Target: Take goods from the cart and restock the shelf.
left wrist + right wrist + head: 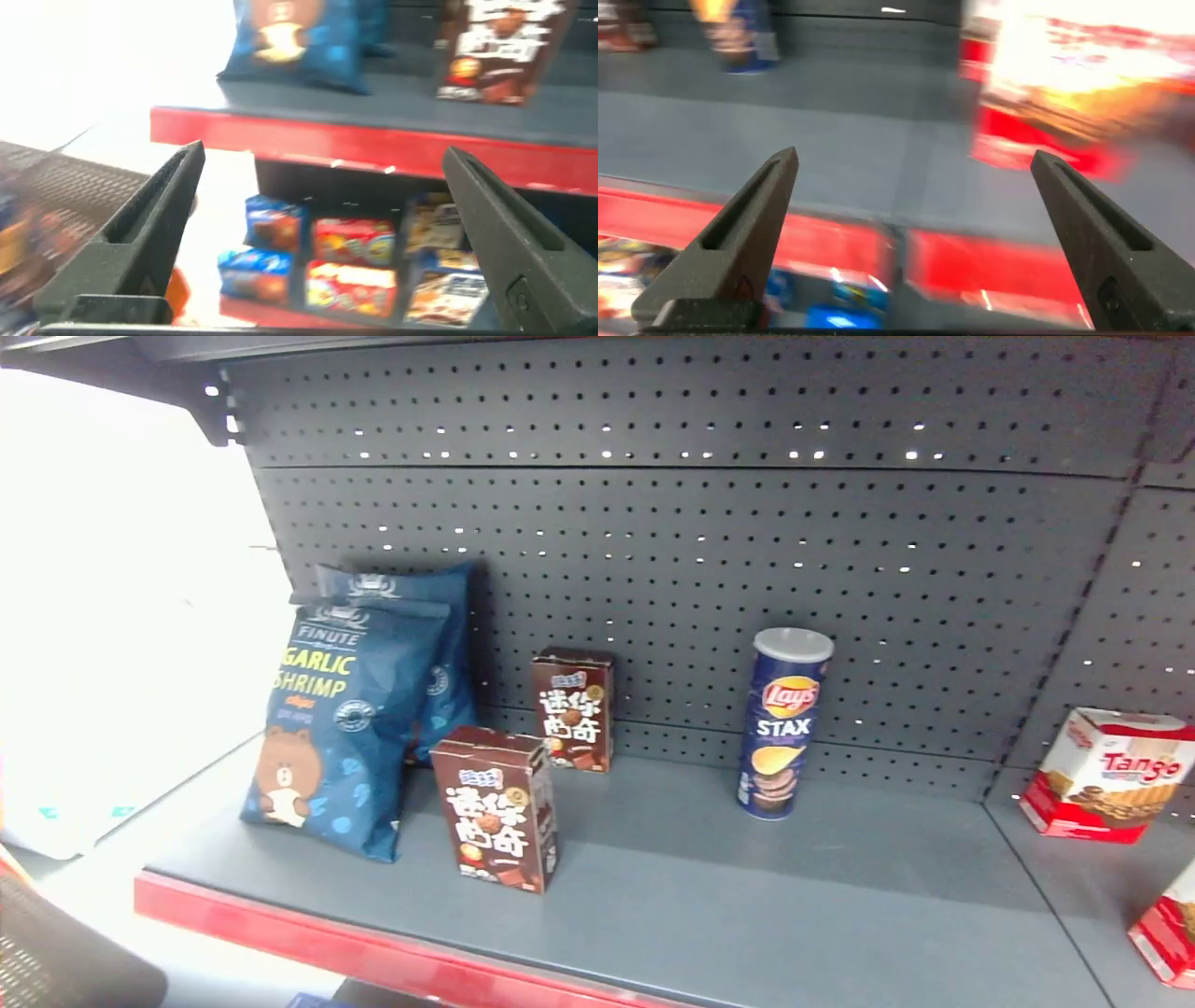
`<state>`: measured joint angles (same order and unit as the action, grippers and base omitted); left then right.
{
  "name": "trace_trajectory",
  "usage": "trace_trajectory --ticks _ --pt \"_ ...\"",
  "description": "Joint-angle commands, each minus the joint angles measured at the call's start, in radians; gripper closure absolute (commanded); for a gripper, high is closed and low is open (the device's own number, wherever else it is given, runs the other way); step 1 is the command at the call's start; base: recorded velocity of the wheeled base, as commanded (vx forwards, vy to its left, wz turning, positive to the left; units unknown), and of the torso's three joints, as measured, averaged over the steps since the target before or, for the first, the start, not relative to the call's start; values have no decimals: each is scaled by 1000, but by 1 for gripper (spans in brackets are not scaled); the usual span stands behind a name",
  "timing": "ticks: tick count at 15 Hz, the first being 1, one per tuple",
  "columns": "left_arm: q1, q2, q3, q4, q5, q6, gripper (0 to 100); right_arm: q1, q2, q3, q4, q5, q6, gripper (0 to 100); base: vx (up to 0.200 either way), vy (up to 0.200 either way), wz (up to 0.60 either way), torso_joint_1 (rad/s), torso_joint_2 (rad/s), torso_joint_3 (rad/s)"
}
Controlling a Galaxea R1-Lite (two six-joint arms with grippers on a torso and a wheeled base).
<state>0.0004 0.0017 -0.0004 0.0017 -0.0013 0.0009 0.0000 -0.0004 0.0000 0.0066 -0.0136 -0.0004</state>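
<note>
Left gripper [322, 152] and right gripper [913, 157] face the shelf [747, 896] with fingers [149, 224] wide and empty, so we judge the next move a pick from the cart [65, 182].

The left gripper [322, 149] has two long fingers [154, 219] of matte dark grey plastic; each is a wedge, broad at the base and narrowing to a blunt tip; the edge has a shallow step partway along; one finger carries a small round hole near its base. The right gripper [913, 154] looks the same; its fingers [743, 229] share the dark matte finish, the stepped edge and the small round hole.
</note>
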Motion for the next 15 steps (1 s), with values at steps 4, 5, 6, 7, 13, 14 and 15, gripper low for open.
trace_trajectory --ticks 4,5,6,7,13,14,15 --pt "1 0 0 0 0 1 0 0 0 0 0 0 -1 0 0 0 600 1 4 -1" --pt "1 0 0 0 0 1 0 0 0 0 0 0 -1 0 0 0 600 2 -2 2" --pt "1 0 0 0 1 1 0 0 0 0 0 0 -1 0 0 0 600 -2 2 2" --pt "0 0 0 0 0 -1 0 0 0 0 0 0 0 0 0 0 600 2 -2 7" --pt "1 0 0 0 1 1 0 0 0 0 0 0 -1 0 0 0 500 2 3 4" --pt "1 0 0 0 3 1 0 0 0 0 0 0 -1 0 -200 0 0 2 12 2" --pt "1 0 0 0 1 1 0 0 0 0 0 0 -1 0 -200 0 0 2 2 2"
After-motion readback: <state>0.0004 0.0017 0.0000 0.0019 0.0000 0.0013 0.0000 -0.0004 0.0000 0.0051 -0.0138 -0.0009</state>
